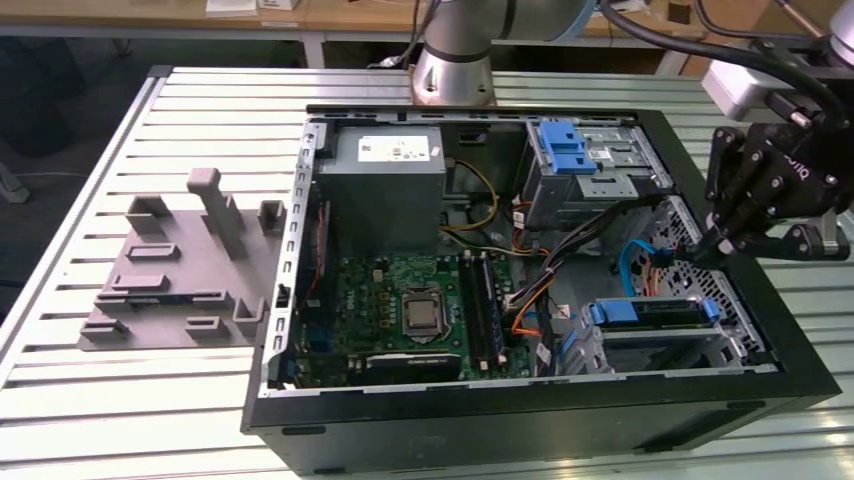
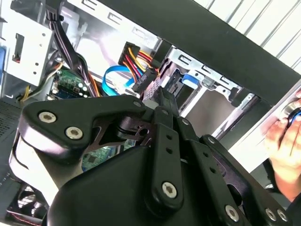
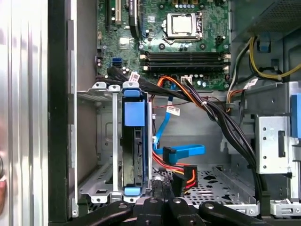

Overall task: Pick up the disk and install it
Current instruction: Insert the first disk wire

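Note:
The disk (image 1: 647, 312), silver with a blue carrier frame, sits slotted in the lower drive cage (image 1: 667, 345) of the open computer case (image 1: 534, 400). In the first wrist view the disk (image 3: 135, 141) stands edge-on in that cage, with blue tabs at both ends. My gripper (image 1: 710, 252) hangs over the case wall on the exterior view's right, a little above and beyond the disk and apart from it. Its fingers (image 3: 153, 203) are shut together with nothing between them. In the second wrist view the gripper (image 2: 162, 101) points towards the cage.
Bundled black, orange and blue cables (image 3: 181, 151) run beside the cage. The motherboard (image 1: 400, 300), a grey power supply box (image 1: 387, 190) and an upper cage with a blue latch (image 1: 574, 150) fill the case. A grey fixture (image 1: 180, 265) lies on the slatted table. A person's hand (image 2: 287, 141) is close by.

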Controlling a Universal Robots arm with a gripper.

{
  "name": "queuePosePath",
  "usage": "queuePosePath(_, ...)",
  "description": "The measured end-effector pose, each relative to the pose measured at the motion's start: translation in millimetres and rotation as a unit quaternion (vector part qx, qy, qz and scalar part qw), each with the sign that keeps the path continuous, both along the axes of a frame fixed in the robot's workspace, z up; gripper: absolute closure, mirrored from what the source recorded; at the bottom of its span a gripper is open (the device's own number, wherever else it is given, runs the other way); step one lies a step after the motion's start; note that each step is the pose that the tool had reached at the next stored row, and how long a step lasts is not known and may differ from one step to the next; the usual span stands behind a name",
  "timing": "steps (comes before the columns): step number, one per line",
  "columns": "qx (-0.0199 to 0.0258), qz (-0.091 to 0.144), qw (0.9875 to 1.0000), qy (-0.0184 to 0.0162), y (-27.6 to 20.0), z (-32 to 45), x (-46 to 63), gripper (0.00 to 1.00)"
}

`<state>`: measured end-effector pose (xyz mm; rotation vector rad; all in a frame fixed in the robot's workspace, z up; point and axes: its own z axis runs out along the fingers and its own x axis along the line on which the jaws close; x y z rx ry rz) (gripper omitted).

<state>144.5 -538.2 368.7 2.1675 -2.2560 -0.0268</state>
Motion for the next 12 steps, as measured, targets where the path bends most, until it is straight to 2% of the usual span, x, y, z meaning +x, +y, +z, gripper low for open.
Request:
queuePosePath(7, -0.0001, -0.028, 0.9996, 0.0, 3.2, -0.6, 0.3, 0.89)
queuePosePath(12, -0.0059, -0.03, 0.9995, -0.0002, 13.3, -1.3, 0.3, 0.89)
